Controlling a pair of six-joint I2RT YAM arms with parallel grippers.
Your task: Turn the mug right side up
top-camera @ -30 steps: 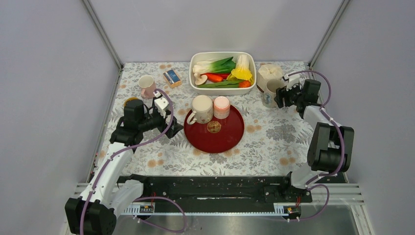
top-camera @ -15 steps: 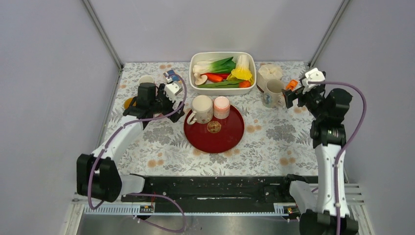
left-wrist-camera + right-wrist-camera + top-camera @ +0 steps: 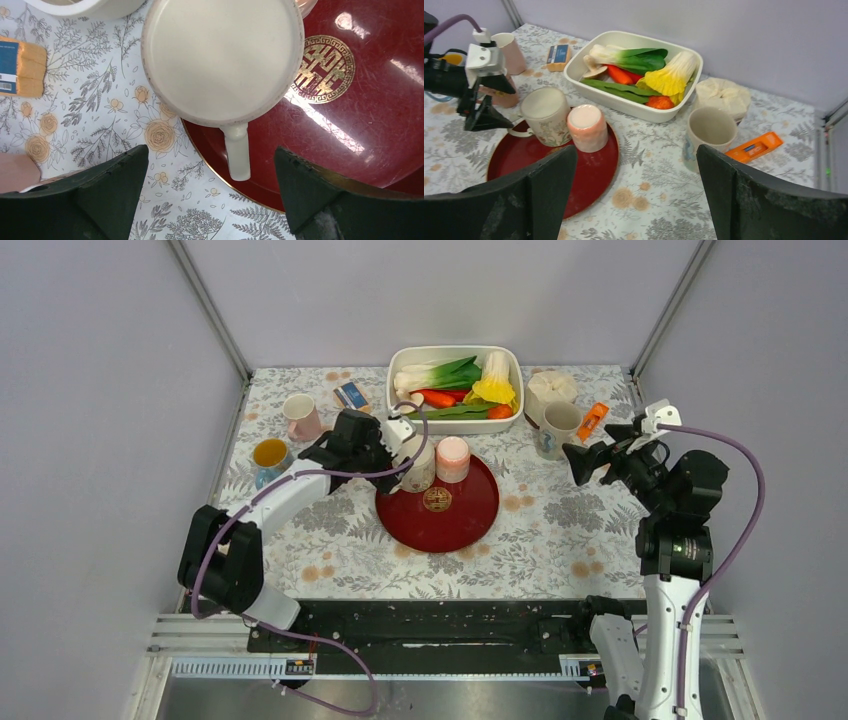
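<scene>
A cream floral mug [image 3: 416, 466] stands upside down on the left part of the red tray [image 3: 470, 515], its flat base up and its handle [image 3: 237, 152] reaching out over the tray's rim. My left gripper [image 3: 398, 452] hovers just left of it, open, and the handle points into the gap between its fingers [image 3: 212, 195] without touching either. In the right wrist view the mug [image 3: 546, 115] sits beside an upturned pink cup [image 3: 586, 127]. My right gripper [image 3: 580, 462] hangs open and raised over the right side, holding nothing.
An upright cream mug [image 3: 558, 428] stands at the right near an orange bar [image 3: 592, 421] and a white cloth bag [image 3: 552, 387]. A white dish of vegetables [image 3: 455, 388] sits behind the tray. On the left are a pink mug [image 3: 300, 417], a blue mug [image 3: 270, 456] and a small box [image 3: 351, 398].
My left gripper has swung right, from beside the pink mug to the upside-down mug's handle. My right gripper has opened, let go of the upright cream mug and drawn back.
</scene>
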